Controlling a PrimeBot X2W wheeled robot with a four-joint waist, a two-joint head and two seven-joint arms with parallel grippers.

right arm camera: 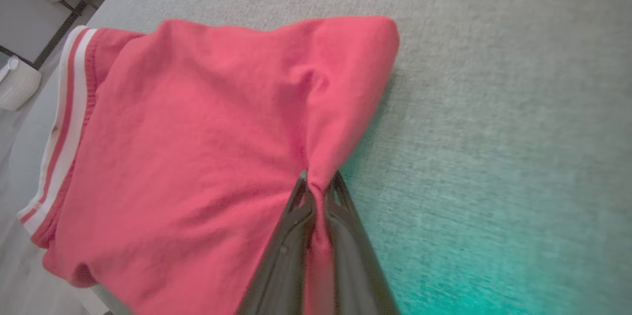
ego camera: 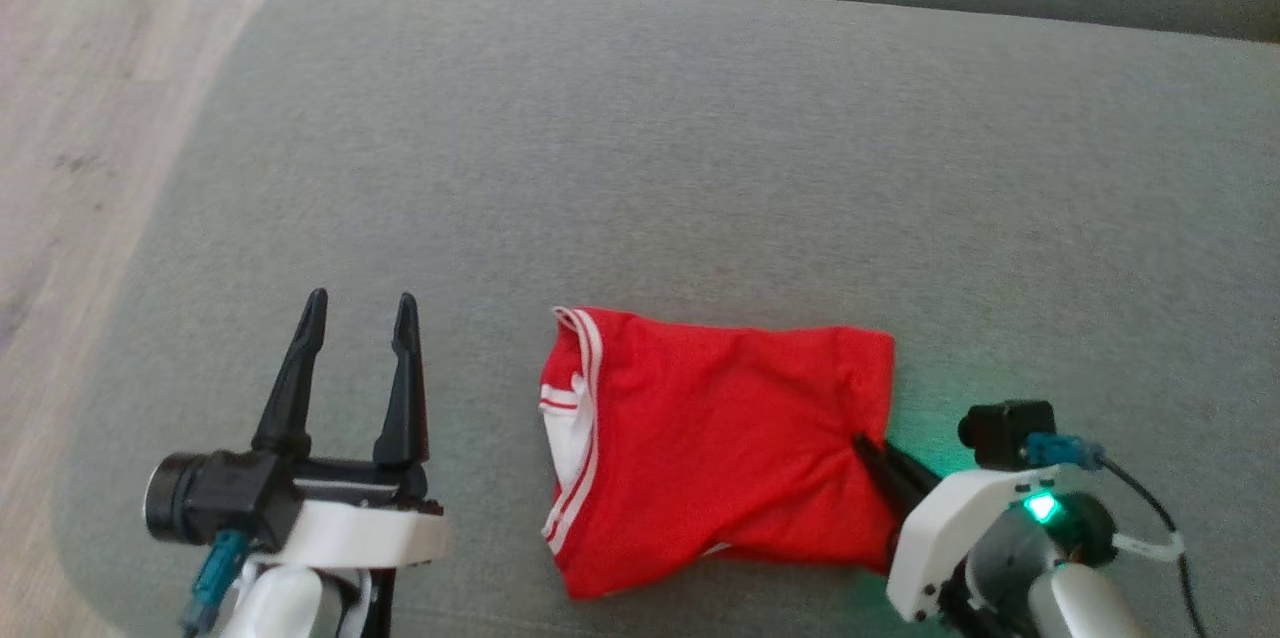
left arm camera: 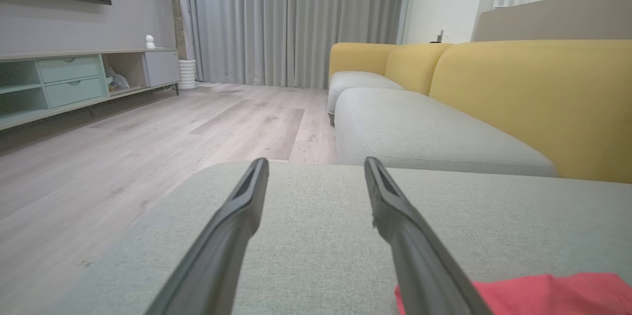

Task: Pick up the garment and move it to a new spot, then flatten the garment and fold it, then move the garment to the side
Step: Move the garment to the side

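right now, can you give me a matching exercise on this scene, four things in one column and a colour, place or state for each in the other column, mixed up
Column one
1. left gripper
2. right gripper
3. red shorts
4. sofa backrest

Column two
a. yellow
b. shut on an edge of the cloth
c. lying on the grey seat cushion
d. open, holding nothing

Right pairs: 1-d, 2-b, 3-c, 4-a
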